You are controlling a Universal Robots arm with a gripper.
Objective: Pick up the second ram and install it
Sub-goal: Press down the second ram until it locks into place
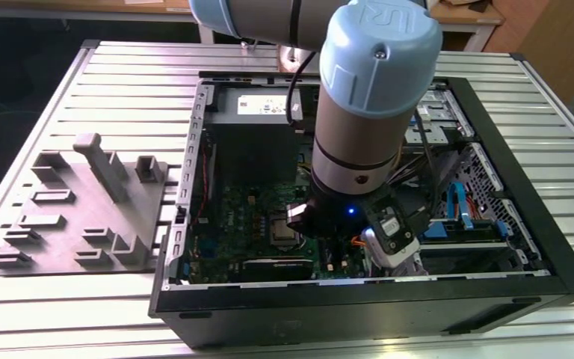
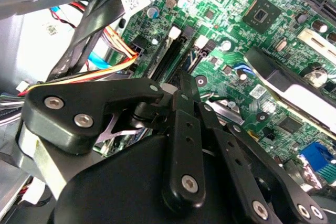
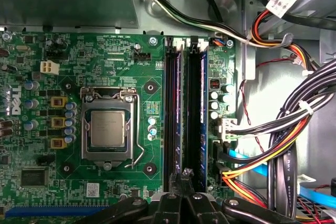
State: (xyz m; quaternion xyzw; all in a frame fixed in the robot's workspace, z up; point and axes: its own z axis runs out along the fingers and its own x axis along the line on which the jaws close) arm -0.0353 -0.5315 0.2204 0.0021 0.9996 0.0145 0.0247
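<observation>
You'll spot the second ram (image 3: 202, 119) in the first wrist view: a long, thin dark stick with a bluish edge, standing on edge in a motherboard (image 3: 79, 51) slot. It runs parallel to the neighbouring stick, on that stick's far side from the CPU socket (image 3: 107, 132).

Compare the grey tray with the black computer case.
The grey tray is small, low and bears upright blocks; the computer case is black, far larger and open, with a green motherboard inside. The arm reaches into the case, not the tray. Both rest on the slatted table.
</observation>
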